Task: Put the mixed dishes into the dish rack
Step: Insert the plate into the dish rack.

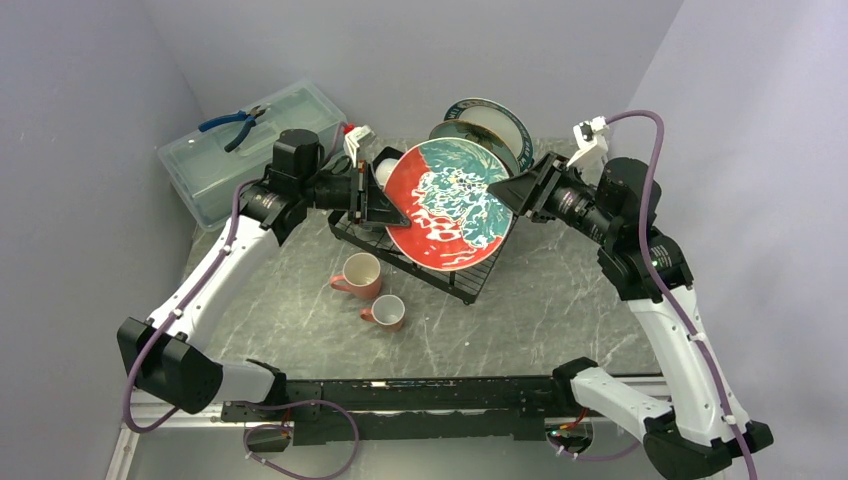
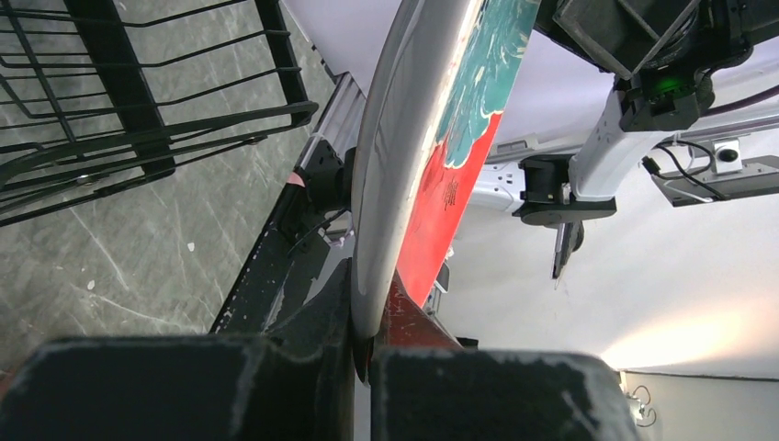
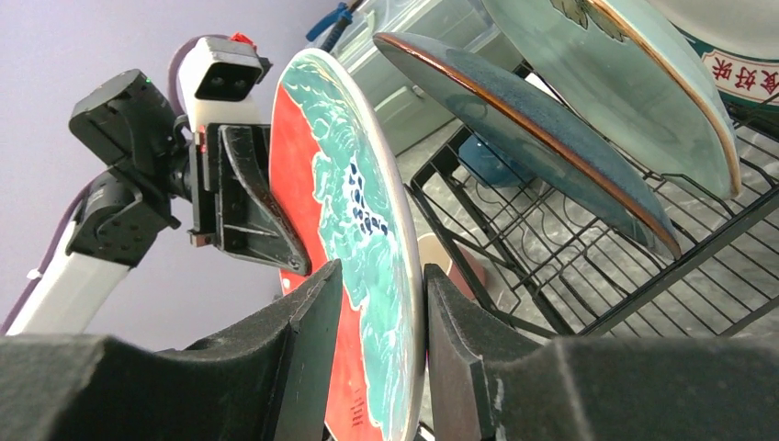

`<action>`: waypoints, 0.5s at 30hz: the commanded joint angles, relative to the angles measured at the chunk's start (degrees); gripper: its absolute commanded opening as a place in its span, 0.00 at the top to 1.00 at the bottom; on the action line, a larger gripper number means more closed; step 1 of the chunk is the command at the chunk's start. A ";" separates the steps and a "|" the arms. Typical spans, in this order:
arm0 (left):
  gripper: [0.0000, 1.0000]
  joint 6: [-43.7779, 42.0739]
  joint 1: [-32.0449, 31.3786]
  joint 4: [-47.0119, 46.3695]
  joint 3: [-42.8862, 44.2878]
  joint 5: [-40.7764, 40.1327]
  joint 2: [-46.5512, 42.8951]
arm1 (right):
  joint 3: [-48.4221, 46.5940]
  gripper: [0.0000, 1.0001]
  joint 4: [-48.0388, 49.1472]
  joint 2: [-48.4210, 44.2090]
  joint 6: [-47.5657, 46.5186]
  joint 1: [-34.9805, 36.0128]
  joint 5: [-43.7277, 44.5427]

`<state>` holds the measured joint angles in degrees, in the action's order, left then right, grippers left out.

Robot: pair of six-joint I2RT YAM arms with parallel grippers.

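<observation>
Edgewise, red floral plate [image 1: 450,205], painted face nearward, rim in left tool [image 1: 392,207].

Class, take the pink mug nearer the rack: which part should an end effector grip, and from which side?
Grip the mug by its rim wall from above, probably: one finger inside, one outside, away from the handle. It stands upright, mouth up, handle jutting left in the top view.

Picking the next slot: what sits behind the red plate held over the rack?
Three plates lean in the dish rack behind the red plate: glossy teal plate, pale green floral plate, white lettered-rim plate. From above, the red plate hides their lower edges.
</observation>
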<state>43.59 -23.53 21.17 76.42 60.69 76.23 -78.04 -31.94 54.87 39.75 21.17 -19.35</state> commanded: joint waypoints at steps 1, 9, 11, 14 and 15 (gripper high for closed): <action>1.00 -1.46 -0.24 -4.31 2.13 2.19 -3.36 | -0.54 0.60 1.30 0.76 -1.68 0.28 -0.06; 1.00 -2.90 -0.20 -2.29 3.05 0.75 -3.64 | -0.32 0.60 -1.57 1.52 -4.13 0.28 2.25; 1.00 -3.30 -0.11 -1.72 3.37 0.43 -3.80 | -0.29 0.60 -2.41 1.64 -4.67 0.28 3.03; 1.00 -3.52 -0.03 -1.11 3.64 0.10 -3.97 | 0.11 0.59 -2.91 1.48 -5.46 0.23 3.34; 1.00 -3.50 0.02 -1.08 3.65 0.03 -4.10 | 0.30 0.59 -3.17 1.35 -5.70 0.27 3.81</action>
<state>40.93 -23.55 25.10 76.42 57.95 76.20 -78.04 -34.83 56.69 36.29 21.21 -17.28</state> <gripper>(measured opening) 0.078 0.402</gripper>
